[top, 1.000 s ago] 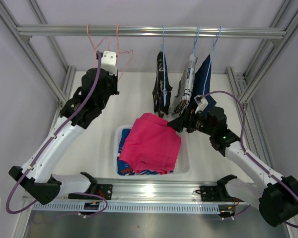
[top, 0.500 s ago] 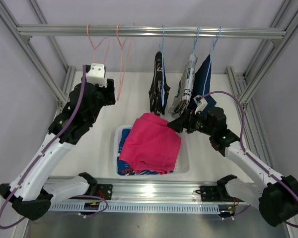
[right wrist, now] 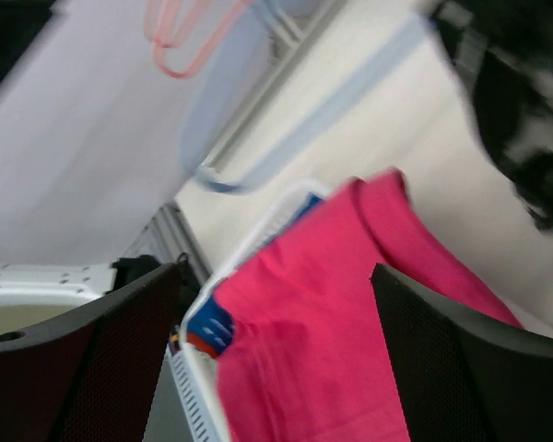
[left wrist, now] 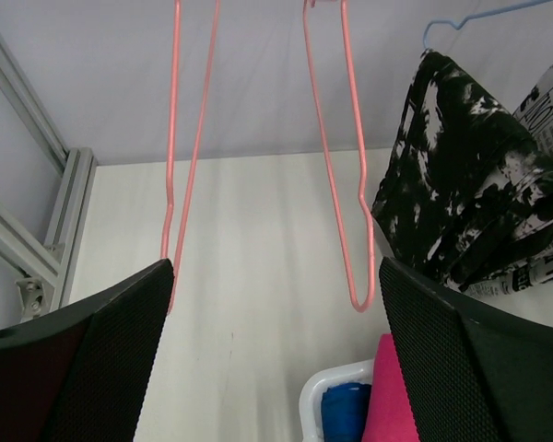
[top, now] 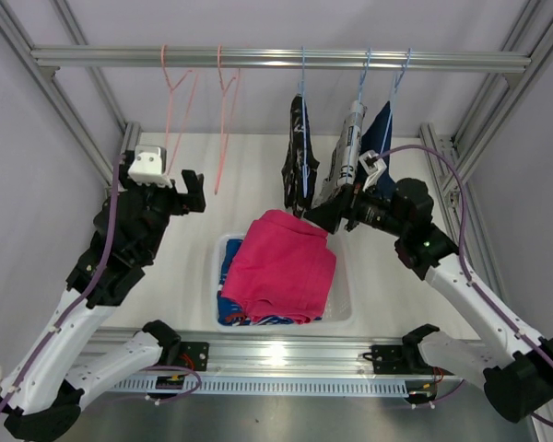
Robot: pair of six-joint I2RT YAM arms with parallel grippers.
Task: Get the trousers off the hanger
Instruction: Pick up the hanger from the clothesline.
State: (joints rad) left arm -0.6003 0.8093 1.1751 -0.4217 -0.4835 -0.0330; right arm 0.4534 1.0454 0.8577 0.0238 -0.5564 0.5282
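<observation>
**Hands.** My left gripper: pads spread wide, nothing between them, pointing at the two bare pink hangers. My right gripper: fingers likewise spread and empty, just beside the lower edge of the black-and-white patterned trousers.

**Trousers, off the hanger.** Plain pink pair lies on top in the white bin. The blue pair with red-white pattern shows under it.

**Trousers, on the hanger.** Three pairs on blue hangers along the rail: the black-and-white pair, the white pair with black print, and the dark blue denim pair. They hang close together.

**Step in hand, as I judge it.** My right hand takes the black-and-white pair.
- I should pinch a full fold of cloth low down, not a thin edge.
- I should draw it sideways along the hanger bar, then down, so the hook stays on the rail.
- I should keep my fingers off the white printed pair just beside it.
- My left hand is free to steady the hanger.

**Writing.** The white pair carries newsprint-like lettering, too small to read. I find no brand or label elsewhere.
</observation>
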